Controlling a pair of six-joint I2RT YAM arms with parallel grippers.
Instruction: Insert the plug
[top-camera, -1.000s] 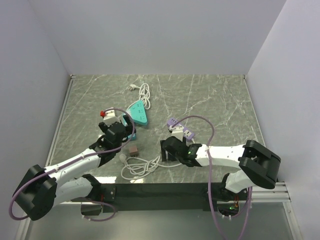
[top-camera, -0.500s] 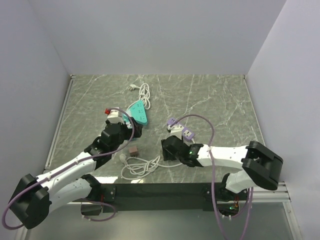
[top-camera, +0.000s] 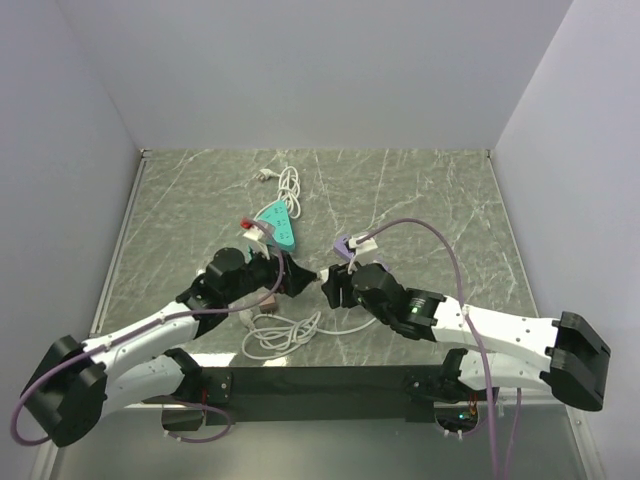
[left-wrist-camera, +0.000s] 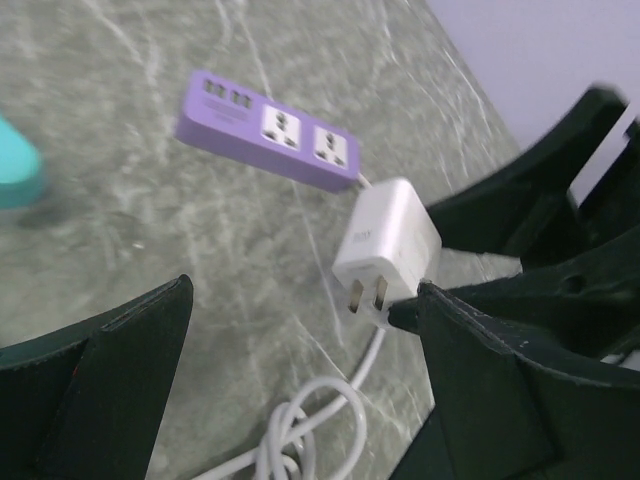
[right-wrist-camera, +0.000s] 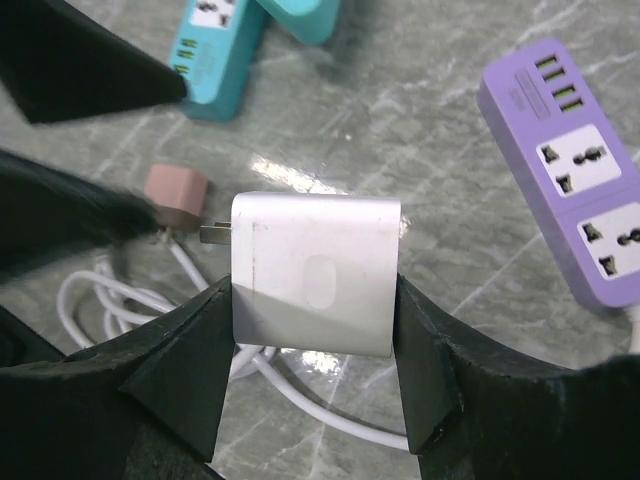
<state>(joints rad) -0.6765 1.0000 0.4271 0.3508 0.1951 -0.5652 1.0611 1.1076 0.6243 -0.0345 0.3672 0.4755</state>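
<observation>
Although the top view shows only part of the plug where the two wrists meet, just on the arm-base side of the purple power strip (top-camera: 345, 243), which the right arm itself half covers, both wrist views show it plainly. Plug (right-wrist-camera: 315, 260): flat white square block with rounded corners, held above the table (right-wrist-camera: 420, 110), near the purple power strip, two prongs facing the left arm; where its cable joins cannot be made out. Right fingers (right-wrist-camera: 180, 370): partly spread, pinching the plug by two opposite side faces, their bases cut off by the lower frame edge. Left fingers (left-wrist-camera: 110, 370): spread wide, holding nothing; one tip sits close beside the prongs, contact not discernible. Pink cube adapter (right-wrist-camera: 175, 195): on the table beyond the plug from the purple power strip, one side blurred by a dark finger. Teal power strip (right-wrist-camera: 215, 50): cut off by the top frame edge. White cable coil (top-camera: 285, 330): on the table, on the arm-base side of the purple power strip.
</observation>
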